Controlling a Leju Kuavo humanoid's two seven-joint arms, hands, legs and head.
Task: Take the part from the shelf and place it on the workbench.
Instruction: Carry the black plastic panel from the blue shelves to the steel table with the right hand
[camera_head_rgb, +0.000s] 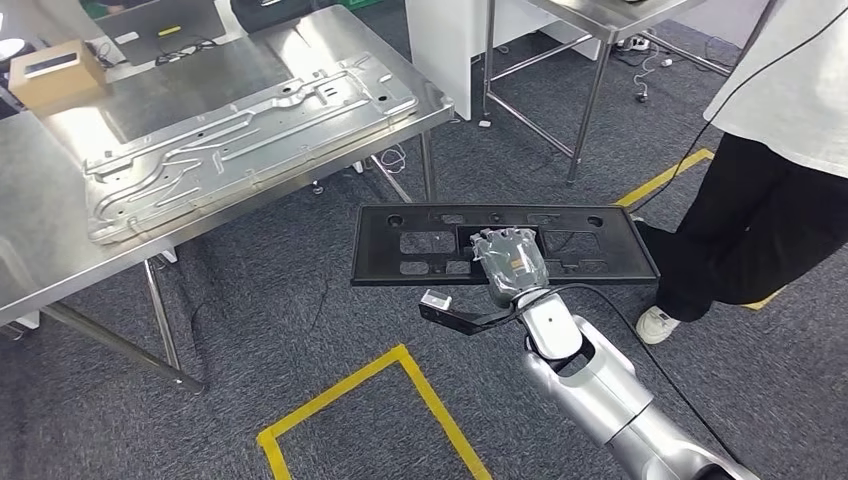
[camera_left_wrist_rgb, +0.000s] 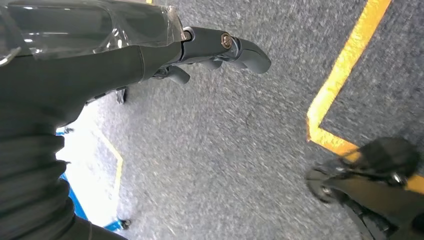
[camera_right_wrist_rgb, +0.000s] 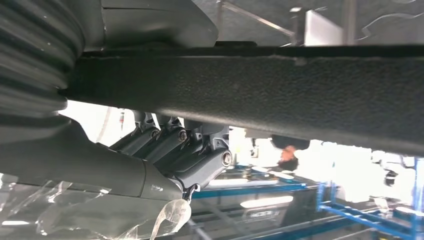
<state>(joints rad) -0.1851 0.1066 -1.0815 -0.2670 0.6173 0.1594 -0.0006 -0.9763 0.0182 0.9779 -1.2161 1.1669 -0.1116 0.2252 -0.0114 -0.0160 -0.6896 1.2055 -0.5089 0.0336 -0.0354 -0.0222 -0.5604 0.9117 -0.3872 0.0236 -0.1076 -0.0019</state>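
Observation:
The part is a flat black plastic panel (camera_head_rgb: 590, 245) with several cut-outs, held level above the grey carpet. My right hand (camera_head_rgb: 510, 262), wrapped in clear film, grips its near long edge around the middle. In the right wrist view the panel's edge (camera_right_wrist_rgb: 280, 95) runs across the picture, with my thumb on one face and my fingers (camera_right_wrist_rgb: 190, 155) curled against the other. The steel workbench (camera_head_rgb: 60, 170) stands to the front left, about a panel's length from the part. My left hand (camera_left_wrist_rgb: 150, 55) hangs over the carpet with its fingers loosely extended and holds nothing.
A large stamped silver metal sheet (camera_head_rgb: 240, 140) covers much of the workbench, with a cardboard box (camera_head_rgb: 55, 75) behind it. A person (camera_head_rgb: 770, 180) in black trousers stands close to the panel's right end. Yellow floor tape (camera_head_rgb: 400, 390) marks a square below. Another steel table (camera_head_rgb: 590, 20) stands farther back.

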